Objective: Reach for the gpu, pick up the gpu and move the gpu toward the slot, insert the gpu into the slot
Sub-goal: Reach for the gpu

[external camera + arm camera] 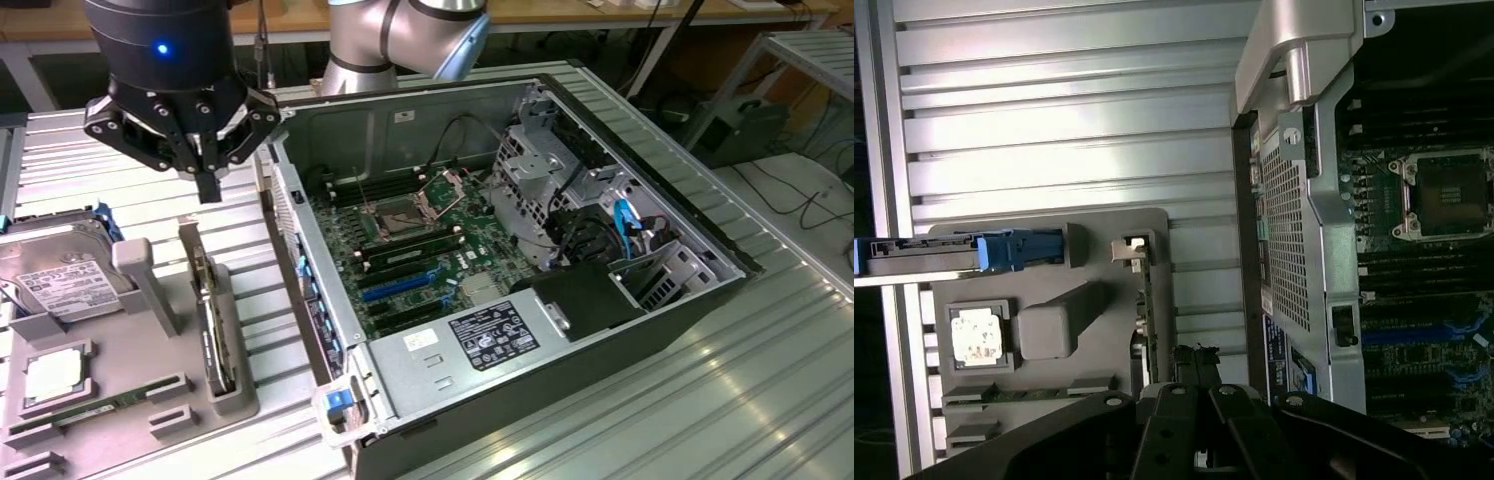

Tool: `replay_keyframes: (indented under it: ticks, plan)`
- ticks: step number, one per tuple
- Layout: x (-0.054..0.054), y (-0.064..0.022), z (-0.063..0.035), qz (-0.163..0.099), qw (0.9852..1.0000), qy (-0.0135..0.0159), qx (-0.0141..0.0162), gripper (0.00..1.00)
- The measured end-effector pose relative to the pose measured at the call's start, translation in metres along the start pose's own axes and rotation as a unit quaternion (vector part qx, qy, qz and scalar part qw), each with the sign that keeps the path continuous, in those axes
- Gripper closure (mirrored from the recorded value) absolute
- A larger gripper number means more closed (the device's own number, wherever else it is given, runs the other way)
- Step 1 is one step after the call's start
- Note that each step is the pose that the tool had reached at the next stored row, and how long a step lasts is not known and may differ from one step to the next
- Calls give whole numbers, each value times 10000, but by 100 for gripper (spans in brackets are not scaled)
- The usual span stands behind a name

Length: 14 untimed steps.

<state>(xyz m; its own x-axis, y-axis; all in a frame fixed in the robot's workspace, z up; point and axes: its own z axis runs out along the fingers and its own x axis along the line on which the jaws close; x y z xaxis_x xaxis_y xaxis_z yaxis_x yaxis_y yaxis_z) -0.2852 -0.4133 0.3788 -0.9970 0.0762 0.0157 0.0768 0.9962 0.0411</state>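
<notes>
Gripper [207, 190] above parts holder, fingers closed and empty
gpu [210, 320] stands on edge in the grey holder [134, 345], beneath the gripper and untouched; open computer case [374, 125] lies beside the holder

Robotics lab or electronics workshop. Beneath the pincer [207, 188], a ribbed metal table [747, 400] with a grey parts tray [127, 350]; just beside it, an opened computer case [387, 125]. Behind, wooden benches [561, 12] and a steel rack [807, 45].
</notes>
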Motion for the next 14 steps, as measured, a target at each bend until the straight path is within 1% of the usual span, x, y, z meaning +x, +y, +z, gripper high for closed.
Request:
replay_keyframes:
  ticks: [14]
  plan:
    - [96,-23,17,1,10000,38,3,89]
